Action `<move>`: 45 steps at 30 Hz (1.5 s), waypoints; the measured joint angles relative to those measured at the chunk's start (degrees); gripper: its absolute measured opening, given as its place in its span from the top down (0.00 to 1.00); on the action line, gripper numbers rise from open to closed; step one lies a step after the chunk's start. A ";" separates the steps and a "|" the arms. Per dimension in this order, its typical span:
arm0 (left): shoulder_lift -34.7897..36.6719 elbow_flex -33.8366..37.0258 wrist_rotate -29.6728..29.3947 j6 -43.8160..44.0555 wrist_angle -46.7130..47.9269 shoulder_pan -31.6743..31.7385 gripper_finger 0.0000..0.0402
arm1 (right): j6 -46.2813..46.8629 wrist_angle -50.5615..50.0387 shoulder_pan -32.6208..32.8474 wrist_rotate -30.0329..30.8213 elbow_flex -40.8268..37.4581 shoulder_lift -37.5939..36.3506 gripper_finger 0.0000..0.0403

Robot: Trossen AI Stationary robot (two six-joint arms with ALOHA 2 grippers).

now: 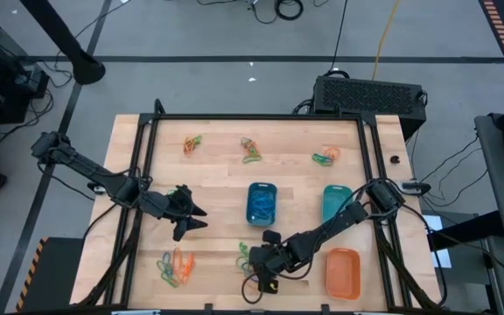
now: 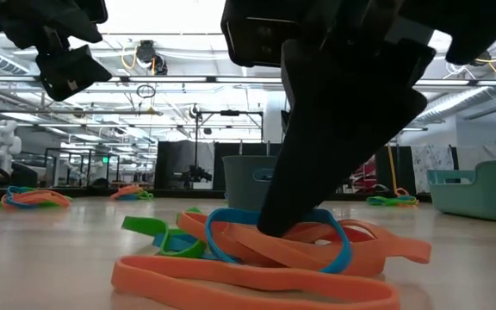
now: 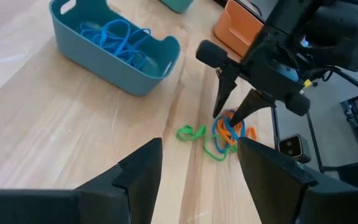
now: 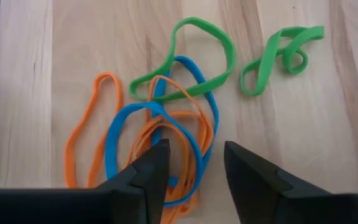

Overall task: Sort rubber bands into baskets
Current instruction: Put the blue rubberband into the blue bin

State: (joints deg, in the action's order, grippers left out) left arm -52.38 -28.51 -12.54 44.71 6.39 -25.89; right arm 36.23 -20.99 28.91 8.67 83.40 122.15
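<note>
The right gripper point(image 4: 191, 165) is set low over a tangled pile of rubber bands point(image 4: 160, 124) near the front edge of the table point(image 1: 217, 175), its fingers parted with a gap between the tips and nothing yet pinched. In the low view one finger is seen planted in the heap, inside a blue loop and among orange ones. The pile is made of blue, orange and green loops laid across one another, with a separate green band point(image 4: 281, 53) just beside it.

The step in hand is judged to be the picking of a single band from this tangle. It is best done by closing on one strand only (the blue loop directly under the fingers is the likeliest), since an orange band is threaded over it and could be dragged along. A slow lift is advised, so that clinging loops can fall away.

The blue basket point(image 1: 262, 203), already holding blue bands, is placed just behind the pile; the teal basket point(image 1: 336, 203) and the orange basket point(image 1: 342, 271) lie toward the right. The left gripper point(image 1: 191, 219) is held open, waiting above the table's left half.
</note>
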 joint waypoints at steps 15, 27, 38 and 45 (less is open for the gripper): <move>0.00 0.00 -2.70 -1.57 0.13 0.00 0.46 | -1.60 2.80 -0.44 -4.48 0.00 0.00 0.64; 0.00 0.00 -2.77 -3.63 0.22 0.01 0.46 | 0.60 2.75 -0.83 -4.50 0.00 0.00 0.64; 0.00 0.00 -2.77 -3.63 0.20 0.00 0.46 | 0.57 2.73 -1.53 -4.54 0.00 0.00 0.66; 0.00 0.00 -3.68 -3.63 0.20 0.00 0.46 | 0.26 2.69 -1.57 -6.14 0.00 0.00 0.77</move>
State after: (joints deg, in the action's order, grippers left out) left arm -52.38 -28.51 -16.22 41.08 6.59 -25.89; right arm 36.49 -18.31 27.33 2.52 83.40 122.15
